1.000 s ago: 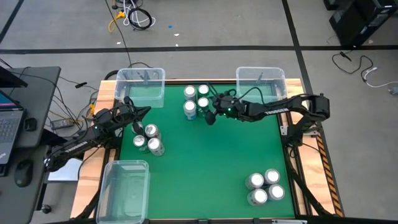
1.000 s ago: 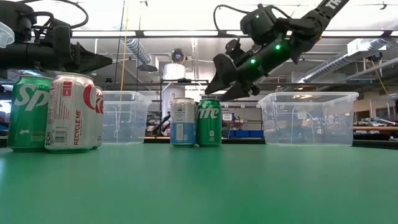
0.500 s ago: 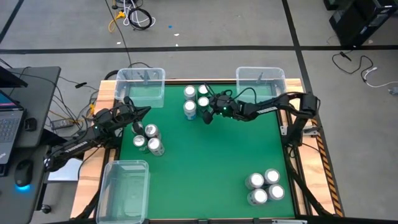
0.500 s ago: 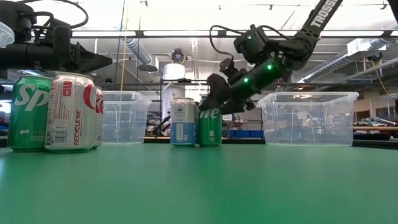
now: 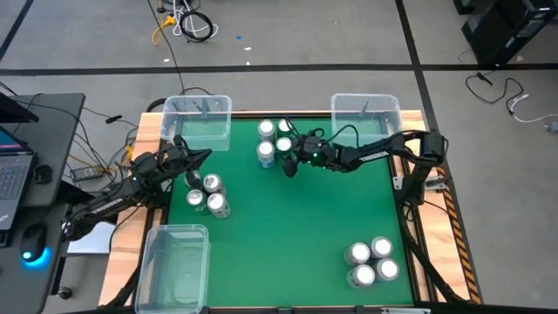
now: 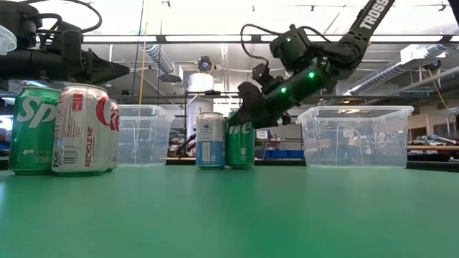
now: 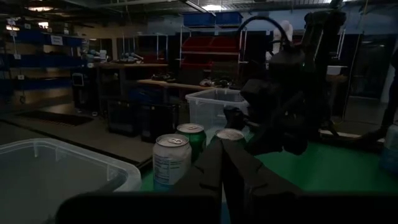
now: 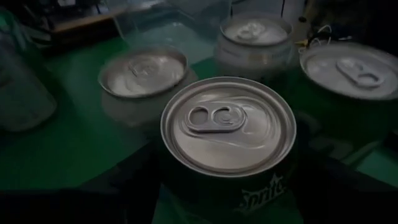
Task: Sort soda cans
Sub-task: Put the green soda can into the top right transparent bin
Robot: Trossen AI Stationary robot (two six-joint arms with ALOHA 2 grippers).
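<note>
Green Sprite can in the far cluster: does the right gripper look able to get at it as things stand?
Probably yes. The right gripper is already down at the Sprite can, a finger on either side; neighbouring cans stand close but apart.

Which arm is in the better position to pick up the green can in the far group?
The right. Its gripper sits directly over the green can, jaws on either side, while the left gripper is near another group.

At the left of the low view, a green Sprite can point(image 6: 32, 130) with white lettering stands beside a silver can point(image 6: 87, 130) with red lettering. At centre, a white-and-blue can point(image 6: 211, 140) neighbours another green can point(image 6: 240, 145). The table point(image 6: 287, 215) is green.
</note>
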